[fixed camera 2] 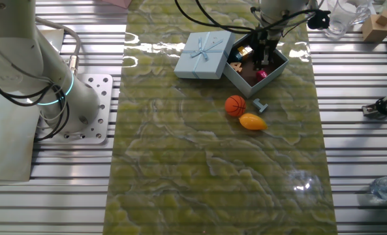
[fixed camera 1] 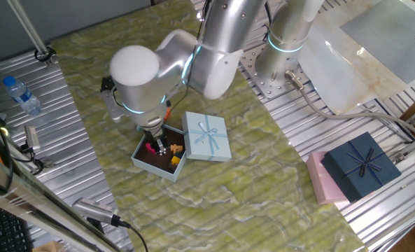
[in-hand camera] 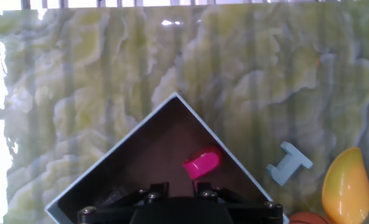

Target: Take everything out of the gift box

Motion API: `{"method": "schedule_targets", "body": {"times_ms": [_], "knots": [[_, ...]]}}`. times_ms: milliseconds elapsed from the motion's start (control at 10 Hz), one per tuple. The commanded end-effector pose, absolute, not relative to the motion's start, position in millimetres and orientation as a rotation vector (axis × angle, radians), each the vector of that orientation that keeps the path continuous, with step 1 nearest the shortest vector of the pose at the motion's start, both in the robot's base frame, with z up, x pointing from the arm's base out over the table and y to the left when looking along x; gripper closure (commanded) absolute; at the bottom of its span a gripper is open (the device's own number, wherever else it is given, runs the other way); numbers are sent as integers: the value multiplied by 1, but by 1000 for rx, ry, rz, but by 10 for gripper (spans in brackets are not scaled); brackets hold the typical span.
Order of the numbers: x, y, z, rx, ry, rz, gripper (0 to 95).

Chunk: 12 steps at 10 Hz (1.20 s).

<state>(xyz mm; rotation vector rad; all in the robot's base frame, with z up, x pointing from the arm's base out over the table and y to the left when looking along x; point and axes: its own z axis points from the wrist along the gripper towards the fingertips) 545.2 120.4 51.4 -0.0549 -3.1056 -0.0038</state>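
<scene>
Gripper (fixed camera 2: 263,57) inside box (fixed camera 2: 276,68), opening not discernible, hold unconfirmed | magenta piece (in-hand camera: 201,164) and small bits (fixed camera 1: 174,160) in box | ball (fixed camera 2: 235,105), mango (fixed camera 2: 252,121), blue piece (fixed camera 2: 261,105) on surface (fixed camera 2: 180,163) | lid (fixed camera 2: 205,55) beside box

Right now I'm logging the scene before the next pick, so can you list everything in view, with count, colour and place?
box: 1, pale blue with a dark inside, open on the mat
lid: 1, pale blue with a bow, beside the box
toys in box: a magenta piece and small yellow and orange bits; exact count unclear
ball: 1, orange, on the mat outside the box
mango: 1, yellow-orange, next to the ball
toy piece: 1, light blue, by the ball
navy box: 1, on a pink box, off the mat
bottle: 1, clear, blue cap, off the mat
arm: 1, silver; fingers down inside the box
</scene>
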Motion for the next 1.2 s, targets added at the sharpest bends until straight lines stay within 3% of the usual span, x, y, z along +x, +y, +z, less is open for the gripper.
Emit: {"method": "schedule_targets", "body": {"times_ms": [100,1200], "knots": [[546,121,45,-57,-3082,-56,760],[544,118,41,-128,-3102,-43,760]]}}
